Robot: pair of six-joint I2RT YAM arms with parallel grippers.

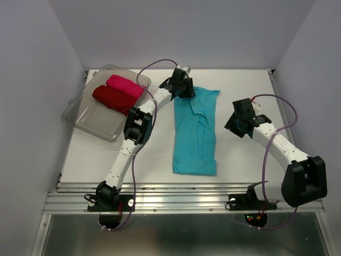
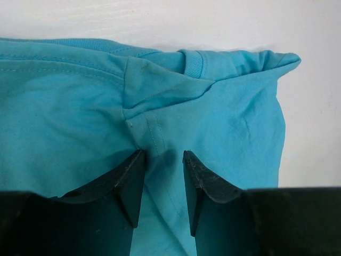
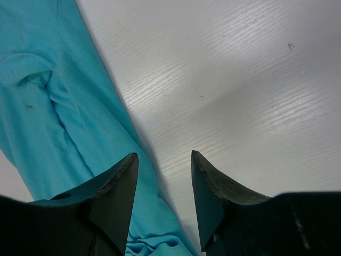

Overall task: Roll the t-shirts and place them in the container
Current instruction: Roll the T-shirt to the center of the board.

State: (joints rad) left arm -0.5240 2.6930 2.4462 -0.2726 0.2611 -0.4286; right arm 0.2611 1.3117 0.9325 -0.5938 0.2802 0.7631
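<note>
— Question: where lies the turquoise t-shirt point(image 1: 195, 130) now?

— Folded in a long strip on the table point(image 1: 250, 88), between both arms, its long axis from the far edge toward us.

— Which arm is nearer?

— The left gripper point(image 2: 162, 156), right over the collar end, fingers narrow; pinching cloth or not, I cannot tell. The right gripper point(image 3: 162, 154) hangs beside the strip's right edge, fingers half apart, empty.
</note>
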